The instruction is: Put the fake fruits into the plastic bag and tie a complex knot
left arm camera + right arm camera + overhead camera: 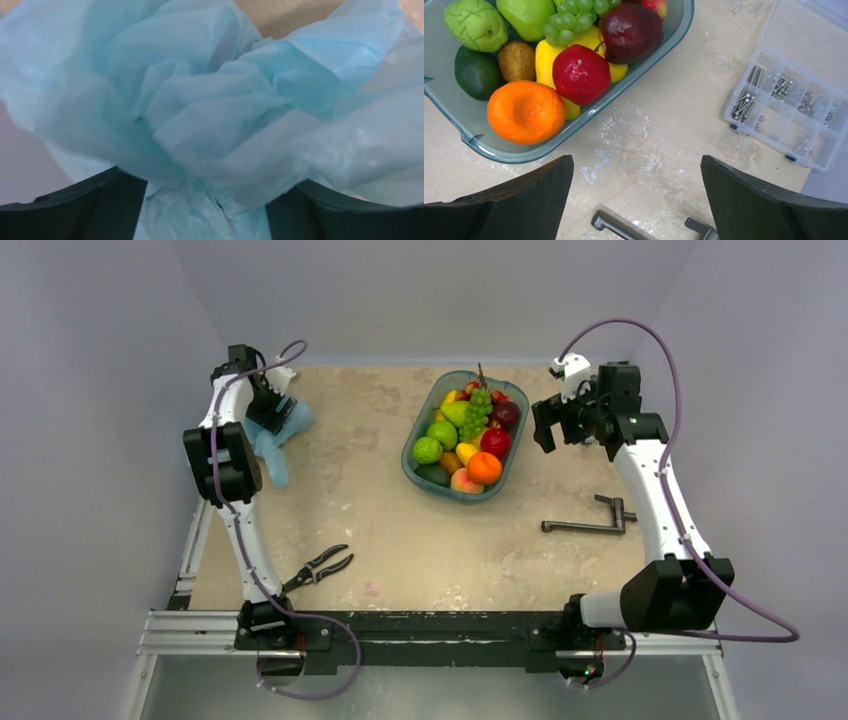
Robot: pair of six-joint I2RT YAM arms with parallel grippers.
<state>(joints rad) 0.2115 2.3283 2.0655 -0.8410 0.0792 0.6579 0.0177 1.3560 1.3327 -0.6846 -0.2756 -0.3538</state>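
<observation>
The fake fruits are piled in a teal oval dish at the back middle. The right wrist view shows an orange, a red apple, a dark red apple, green grapes and other green fruits. My right gripper is open and empty, right of the dish, over bare table. The light-blue plastic bag lies crumpled at the far left. My left gripper is over it, its jaws wide apart with bag plastic bunched between them. No knot shows.
Black pliers lie near the front left. A dark metal handle lies right of centre, below my right gripper. A clear box of screws sits to the right. A small pink object is near the front edge.
</observation>
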